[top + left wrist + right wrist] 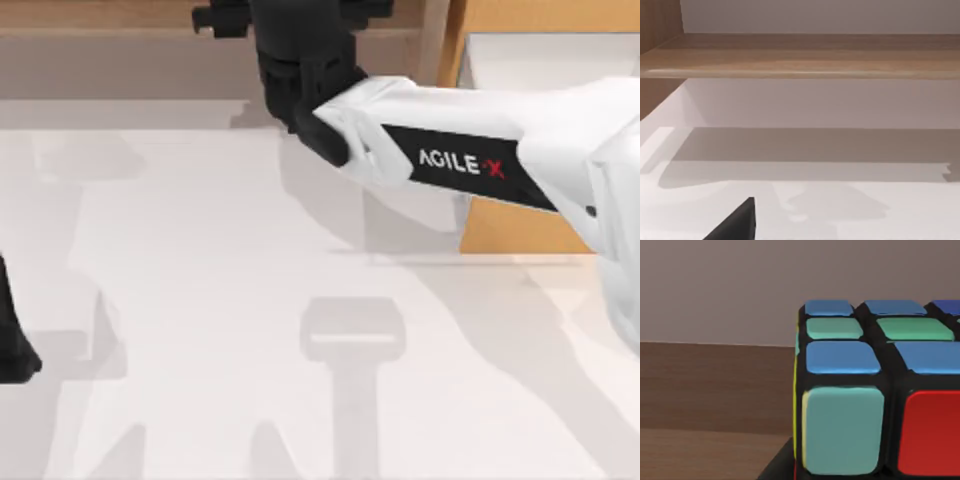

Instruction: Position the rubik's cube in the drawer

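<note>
Clearly the rubik's cube [875, 390] sits very close in the right wrist view, with blue, green and red stickers showing and a dark edge of the right end effector just under it. It looks carried by that end effector, though I cannot tell from these views how the fingers stand. From above, the right end effector [290, 40] is up at the far edge of the worktop [200, 300], over the long wooden shelf [120, 30], with its white arm stretching in from the right.

My reading is that the carrying step is in hand. The drawer [520, 60], a light-brown box with a white inside, lies to the right of the end effector, partly under the arm. The next move would call for swinging the cube rightward over the white inside, then lowering and letting go.

At the left edge of the worktop the left end effector [15, 350] rests parked, and whether it is open is unclear. The worktop is plain white, crossed by soft shadows, with a pale wall behind the shelf.
</note>
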{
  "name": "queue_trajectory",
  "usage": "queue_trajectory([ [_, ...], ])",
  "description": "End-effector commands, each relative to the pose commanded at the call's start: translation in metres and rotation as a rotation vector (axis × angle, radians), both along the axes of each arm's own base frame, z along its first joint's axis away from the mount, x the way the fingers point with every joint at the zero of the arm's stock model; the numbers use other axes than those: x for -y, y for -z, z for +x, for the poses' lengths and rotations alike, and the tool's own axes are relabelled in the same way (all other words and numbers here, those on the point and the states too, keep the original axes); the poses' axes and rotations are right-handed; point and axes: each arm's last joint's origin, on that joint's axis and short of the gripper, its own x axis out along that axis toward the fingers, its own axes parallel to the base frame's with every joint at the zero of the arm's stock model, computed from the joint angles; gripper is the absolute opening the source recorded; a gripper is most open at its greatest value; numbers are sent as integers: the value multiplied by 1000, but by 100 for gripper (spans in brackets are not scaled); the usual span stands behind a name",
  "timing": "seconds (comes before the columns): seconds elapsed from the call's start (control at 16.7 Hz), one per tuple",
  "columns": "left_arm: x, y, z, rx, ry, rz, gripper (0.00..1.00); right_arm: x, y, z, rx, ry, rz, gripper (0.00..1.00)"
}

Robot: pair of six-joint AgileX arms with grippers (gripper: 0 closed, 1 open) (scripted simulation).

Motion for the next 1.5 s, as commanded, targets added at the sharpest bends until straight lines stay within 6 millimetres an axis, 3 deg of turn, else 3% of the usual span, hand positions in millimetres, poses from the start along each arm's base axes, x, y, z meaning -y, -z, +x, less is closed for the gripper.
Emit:
queue_trajectory([
  [0.18,0,0,0,0,0,0,100,-6,-25,4,-74,-107,0,0],
  [0.48,0,0,0,0,0,0,100,-6,-92,-9,-253,-320,28,0],
  [0.66,0,0,0,0,0,0,100,9,-127,-22,-400,-410,35,0],
  [0.9,0,0,0,0,0,0,100,49,-158,-33,-621,-440,34,0],
  [1.2,0,0,0,0,0,0,100,119,-163,-30,-889,-337,20,0],
  [1.5,0,0,0,0,0,0,100,195,-133,-5,-1120,-151,1,0],
])
